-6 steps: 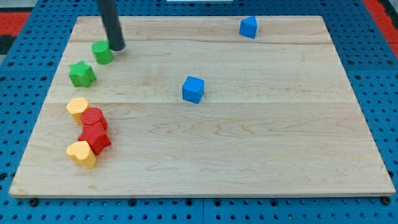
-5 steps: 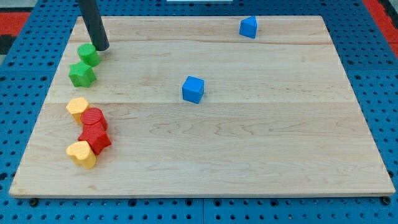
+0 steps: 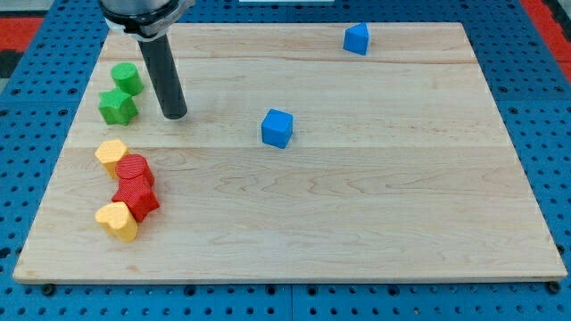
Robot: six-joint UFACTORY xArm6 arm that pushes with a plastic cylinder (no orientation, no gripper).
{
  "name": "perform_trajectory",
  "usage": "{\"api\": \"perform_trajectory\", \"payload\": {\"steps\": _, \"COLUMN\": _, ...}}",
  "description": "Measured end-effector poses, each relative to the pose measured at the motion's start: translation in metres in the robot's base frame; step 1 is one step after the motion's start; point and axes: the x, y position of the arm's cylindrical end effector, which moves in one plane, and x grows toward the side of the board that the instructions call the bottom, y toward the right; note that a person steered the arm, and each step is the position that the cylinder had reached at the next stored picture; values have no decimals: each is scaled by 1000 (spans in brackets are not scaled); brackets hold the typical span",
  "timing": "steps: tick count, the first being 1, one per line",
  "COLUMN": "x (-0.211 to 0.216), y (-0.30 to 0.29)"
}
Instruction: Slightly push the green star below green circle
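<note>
Green star (image 3: pixel 117 106) touching green circle (image 3: pixel 127 78), heading unclear.

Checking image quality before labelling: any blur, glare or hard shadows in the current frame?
Camera view: sharp throughout, lighting even, no glare on the wooden board. Blocks cast only faint shadows. My tip is crisp, no motion blur, right of the green star and green circle.

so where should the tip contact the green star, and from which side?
My tip has no grip, so push. The green star already sits just below the green circle; nudge its right edge lightly from the view's right, where the tip stands.
</note>
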Motion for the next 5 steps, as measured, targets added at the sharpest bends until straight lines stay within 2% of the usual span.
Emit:
{"api": "perform_trajectory", "payload": {"steps": 2, "x": 3, "y": -54}}
{"api": "perform_trajectory", "payload": {"steps": 4, "x": 6, "y": -39}}
{"api": "perform_trajectory", "payload": {"steps": 5, "x": -24, "y": -18}}
